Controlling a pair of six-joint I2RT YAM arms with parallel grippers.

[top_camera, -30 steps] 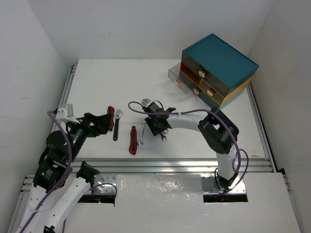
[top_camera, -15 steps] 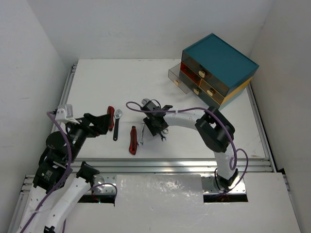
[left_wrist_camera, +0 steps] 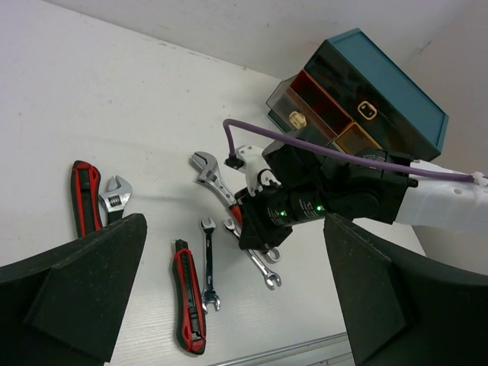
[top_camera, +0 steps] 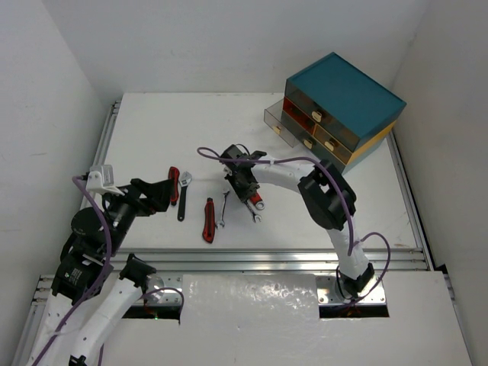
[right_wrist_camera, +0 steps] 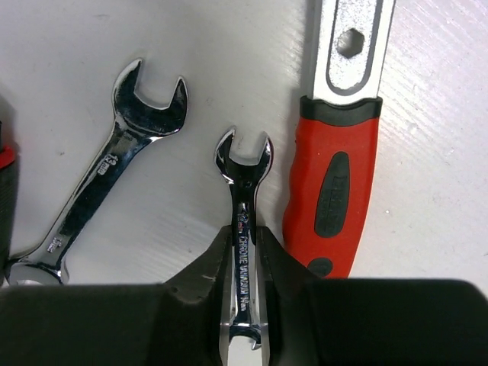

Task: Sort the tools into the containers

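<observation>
My right gripper (right_wrist_camera: 242,248) is shut on a slim silver spanner (right_wrist_camera: 242,171) that lies on the white table, fingers pressed on both sides of its shaft. In the top view this gripper (top_camera: 244,185) is at mid-table with the spanner (top_camera: 254,214) sticking out toward the near side. A red-handled adjustable wrench (right_wrist_camera: 332,175) lies right beside it, and a second silver spanner (right_wrist_camera: 114,183) on the other side. My left gripper (top_camera: 164,194) is open and empty, held above the table at the left. The teal-topped chest (top_camera: 343,95) stands at the far right, its smoky drawer (top_camera: 276,118) pulled out.
A red and black tool (top_camera: 207,219) lies near the second spanner (top_camera: 223,210). Another red and black tool (top_camera: 174,185) and a dark-handled adjustable wrench (top_camera: 184,196) lie by my left gripper. The right arm's purple cable (left_wrist_camera: 320,152) arches over the table. White walls close in both sides.
My right gripper has shifted a little toward the far left and turned, uncovering the wrench's red handle. The left arm has not moved.
</observation>
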